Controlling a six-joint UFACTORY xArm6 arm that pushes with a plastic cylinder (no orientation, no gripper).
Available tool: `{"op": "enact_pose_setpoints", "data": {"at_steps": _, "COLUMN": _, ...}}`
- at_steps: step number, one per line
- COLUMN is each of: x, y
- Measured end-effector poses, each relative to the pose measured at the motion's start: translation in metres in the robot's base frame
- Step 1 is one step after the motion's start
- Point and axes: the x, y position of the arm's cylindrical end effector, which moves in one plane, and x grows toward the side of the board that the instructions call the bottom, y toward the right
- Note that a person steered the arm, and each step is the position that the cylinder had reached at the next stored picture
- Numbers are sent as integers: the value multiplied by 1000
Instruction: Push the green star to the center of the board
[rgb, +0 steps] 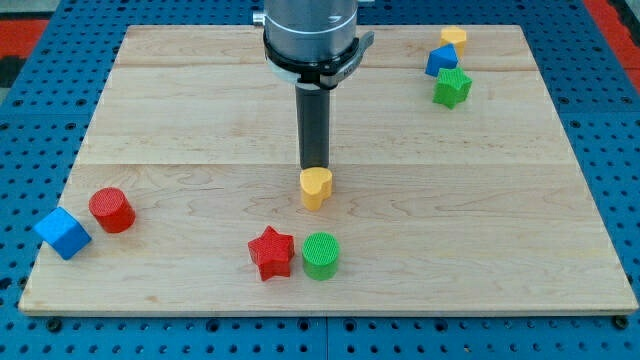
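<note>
The green star (452, 87) sits near the view's top right of the wooden board (180, 110), just below a blue block (440, 60) and a yellow block (454, 38). My tip (314, 166) is near the board's middle, far to the left of and below the green star. It stands just above a yellow heart-shaped block (316, 187), touching it or nearly so.
A red star (271, 252) and a green cylinder (321, 255) lie side by side near the view's bottom middle. A red cylinder (111, 210) and a blue cube (63, 233) sit at the bottom left, the cube at the board's edge.
</note>
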Motion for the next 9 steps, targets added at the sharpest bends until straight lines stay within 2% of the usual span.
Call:
{"op": "enact_pose_setpoints", "data": {"at_steps": 2, "x": 68, "y": 10}}
{"op": "enact_pose_setpoints", "data": {"at_steps": 3, "x": 61, "y": 87}}
{"op": "enact_pose_setpoints", "data": {"at_steps": 4, "x": 27, "y": 193}}
{"op": "enact_pose_setpoints", "data": {"at_steps": 5, "x": -40, "y": 260}}
{"op": "enact_pose_setpoints", "data": {"at_steps": 6, "x": -117, "y": 278}}
{"op": "enact_pose_setpoints", "data": {"at_steps": 7, "x": -145, "y": 223}}
{"op": "enact_pose_setpoints", "data": {"at_steps": 8, "x": -140, "y": 154}}
{"op": "enact_pose_setpoints", "data": {"at_steps": 9, "x": -112, "y": 91}}
